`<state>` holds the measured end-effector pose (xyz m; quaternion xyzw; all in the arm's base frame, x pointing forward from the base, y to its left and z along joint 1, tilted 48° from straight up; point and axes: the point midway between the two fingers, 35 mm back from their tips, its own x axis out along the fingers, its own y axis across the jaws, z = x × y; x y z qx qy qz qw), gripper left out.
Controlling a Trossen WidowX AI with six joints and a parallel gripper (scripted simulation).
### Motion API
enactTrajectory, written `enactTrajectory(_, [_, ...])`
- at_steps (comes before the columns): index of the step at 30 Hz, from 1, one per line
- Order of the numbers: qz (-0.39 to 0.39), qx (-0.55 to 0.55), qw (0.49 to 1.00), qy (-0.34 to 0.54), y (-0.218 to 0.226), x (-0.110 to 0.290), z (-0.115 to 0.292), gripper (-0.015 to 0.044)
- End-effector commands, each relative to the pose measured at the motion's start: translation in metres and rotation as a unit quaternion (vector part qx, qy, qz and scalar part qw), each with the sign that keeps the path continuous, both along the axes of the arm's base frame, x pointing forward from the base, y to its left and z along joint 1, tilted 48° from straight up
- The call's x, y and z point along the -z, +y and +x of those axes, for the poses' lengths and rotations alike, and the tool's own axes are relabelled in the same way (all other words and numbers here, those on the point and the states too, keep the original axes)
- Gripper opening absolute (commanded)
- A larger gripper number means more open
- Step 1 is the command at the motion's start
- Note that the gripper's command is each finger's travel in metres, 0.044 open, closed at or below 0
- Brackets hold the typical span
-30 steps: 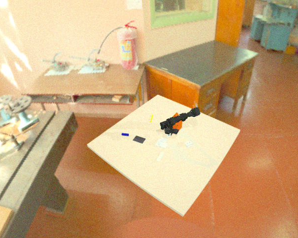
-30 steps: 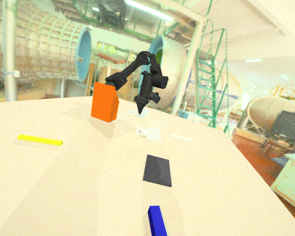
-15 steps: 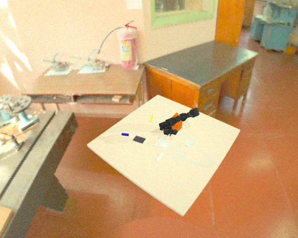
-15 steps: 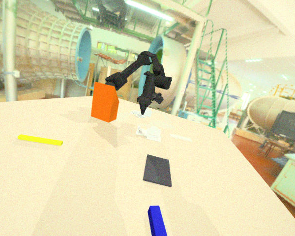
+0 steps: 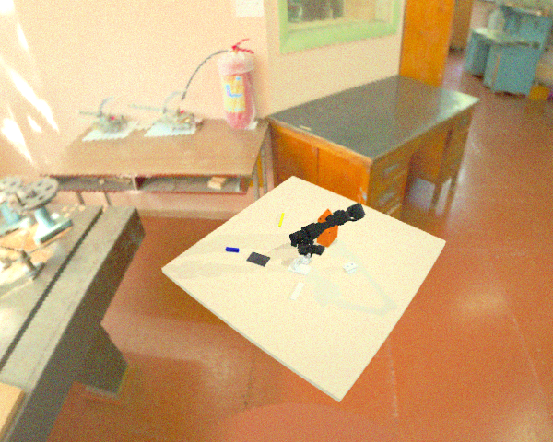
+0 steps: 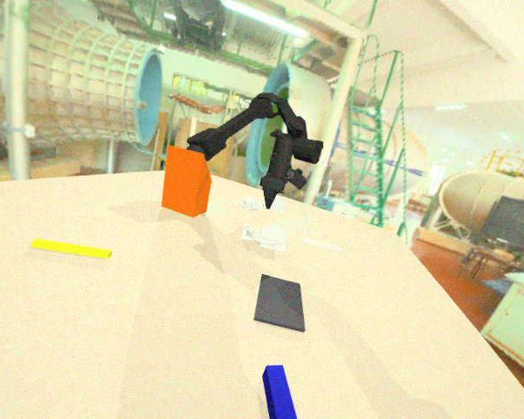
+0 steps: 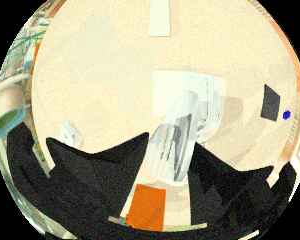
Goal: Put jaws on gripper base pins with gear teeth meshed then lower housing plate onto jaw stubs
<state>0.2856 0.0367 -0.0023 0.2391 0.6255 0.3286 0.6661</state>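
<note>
My gripper [image 5: 307, 253] [image 6: 268, 206] [image 7: 171, 141] is shut on a whitish, see-through jaw [image 7: 176, 150], which slants from the fingers toward the gripper base. The white gripper base [image 5: 298, 267] [image 6: 274, 238] [image 7: 165, 92] lies flat on the table below the fingertips. The held jaw overlaps the base in the wrist view; whether they touch is unclear. Another long, ribbed white shape, probably the other jaw [image 7: 209, 100], lies along one side of the base; its seat on a pin cannot be made out. The small white housing plate [image 5: 349, 266] [image 7: 71, 135] lies apart from the base. The pins are hidden or too small.
A white strip [image 5: 296, 290] [image 6: 320, 244] [image 7: 159, 19] lies near the base. A dark flat plate [image 5: 258, 259] [image 6: 279, 303] [image 7: 270, 103], a blue bar [image 5: 231, 250] [image 6: 279, 391] and a yellow bar [image 5: 281, 219] [image 6: 71, 249] lie farther out. An orange block [image 6: 185, 182] stands near the arm's foot.
</note>
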Motion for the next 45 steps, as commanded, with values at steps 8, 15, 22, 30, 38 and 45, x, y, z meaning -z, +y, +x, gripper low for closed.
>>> enactTrajectory(8, [0.002, 0.001, 1.000, 0.000, 0.0004, 0.0015, 0.0194, 0.0134])
enactTrajectory(15, [0.002, 0.001, 1.000, 0.000, 0.0004, 0.0015, 0.0194, 0.0134])
enactTrajectory(22, [0.002, 0.001, 1.000, 0.000, 0.0004, 0.0015, 0.0194, 0.0134])
enactTrajectory(30, [0.002, 0.003, 1.000, 0.002, 0.0004, 0.0015, 0.0194, 0.0134])
enactTrajectory(38, [0.002, 0.003, 1.000, 0.002, 0.0004, 0.0015, 0.0194, 0.0134])
enactTrajectory(45, [0.002, 0.003, 1.000, 0.002, 0.0012, 0.0023, 0.0195, 0.0134])
